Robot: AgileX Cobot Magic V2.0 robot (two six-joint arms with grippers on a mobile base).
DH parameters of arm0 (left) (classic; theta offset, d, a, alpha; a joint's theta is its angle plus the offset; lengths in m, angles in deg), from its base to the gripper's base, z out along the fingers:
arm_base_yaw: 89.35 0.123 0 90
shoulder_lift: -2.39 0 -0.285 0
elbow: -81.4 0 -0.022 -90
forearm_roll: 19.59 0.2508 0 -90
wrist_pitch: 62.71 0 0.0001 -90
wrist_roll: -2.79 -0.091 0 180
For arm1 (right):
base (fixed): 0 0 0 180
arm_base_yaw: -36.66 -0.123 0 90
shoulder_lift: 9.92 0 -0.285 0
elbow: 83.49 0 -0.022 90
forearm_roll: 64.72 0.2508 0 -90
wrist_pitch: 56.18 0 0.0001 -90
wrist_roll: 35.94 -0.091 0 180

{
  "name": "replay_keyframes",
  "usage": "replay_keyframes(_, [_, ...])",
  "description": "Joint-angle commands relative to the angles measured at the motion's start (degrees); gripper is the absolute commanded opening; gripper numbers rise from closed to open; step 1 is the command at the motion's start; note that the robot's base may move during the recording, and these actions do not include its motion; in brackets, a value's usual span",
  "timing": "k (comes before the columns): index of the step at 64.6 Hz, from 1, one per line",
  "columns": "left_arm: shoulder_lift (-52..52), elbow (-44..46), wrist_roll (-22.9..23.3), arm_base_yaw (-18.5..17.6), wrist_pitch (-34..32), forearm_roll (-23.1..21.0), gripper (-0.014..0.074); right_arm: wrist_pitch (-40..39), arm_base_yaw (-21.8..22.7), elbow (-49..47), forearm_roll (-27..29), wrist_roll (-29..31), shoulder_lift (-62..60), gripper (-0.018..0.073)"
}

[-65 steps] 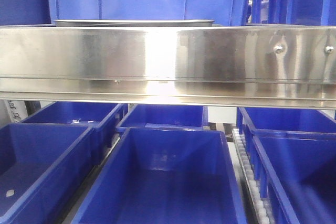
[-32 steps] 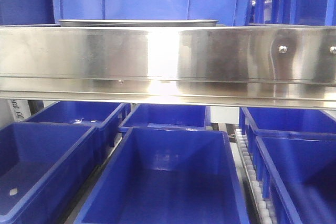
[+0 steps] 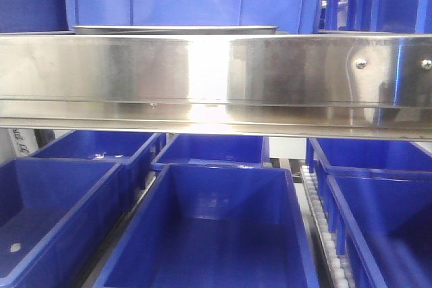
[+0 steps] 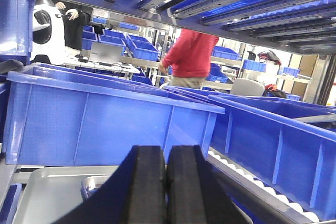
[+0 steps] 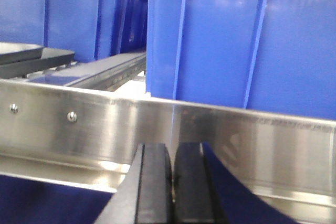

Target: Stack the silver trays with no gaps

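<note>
**Trays on the shelf, both grippers closed and empty**

While the stacking looks barely begun, the silver trays sit on the upper shelf: in the left wrist view a flat tray (image 4: 58, 195) lies just below and ahead of the left gripper (image 4: 166, 182), with a second shiny rounded corner (image 4: 94, 184) showing on it, just to the left of the fingers. Whether that corner belongs to a tray already nested or only resting askew, I cannot tell. From the front, only a thin tray rim (image 3: 175, 30) peeks above the shelf rail (image 3: 202, 79), so the fit of the stack is hidden there.

The left gripper's two black fingers are pressed together with nothing between them, poised over the near edge of the tray. The right gripper (image 5: 172, 182) is likewise closed and empty; it hangs in front of the rail, below its screws (image 5: 72, 116), and a tray edge (image 5: 21, 51) shows far off to its upper left.

Beyond the left gripper stands a row of blue bins (image 4: 110, 119); more bins (image 3: 216, 227) fill the level under the rail.

My reading: neither arm has a tray in hand, so lifting, aligning and seating the trays flush all appear to remain.
</note>
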Motion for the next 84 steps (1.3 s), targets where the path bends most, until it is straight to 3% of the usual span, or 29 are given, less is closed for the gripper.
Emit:
replay_keyframes(1, [0.33, -0.06, -0.13, -0.38, -0.94, 0.17, -0.0008, -0.31, 0.26, 0.00, 0.14, 0.34, -0.46, -0.0022])
replay_keyframes(12, [0.33, -0.06, -0.13, -0.38, -0.83, 0.17, -0.0008, -0.43, 0.26, 0.00, 0.14, -4.33, -0.46, -0.0022])
replay_keyframes(74, [0.78, -0.06, -0.13, 0.30, -0.83, 1.46, -0.0008, -0.22, 0.26, 0.00, 0.14, -4.33, -0.46, -0.0022])
replay_keyframes(80, [1.53, -0.58, -4.44, 2.77, -0.83, 0.26, -0.0008, -0.22, 0.26, 0.00, 0.14, -4.33, -0.46, -0.0022])
replay_keyframes(84, [2.10, -1.49, -12.97, 5.34, -0.71, -4.43, -0.0008, -0.22, 0.26, 0.00, 0.14, -4.33, -0.46, -0.0022])
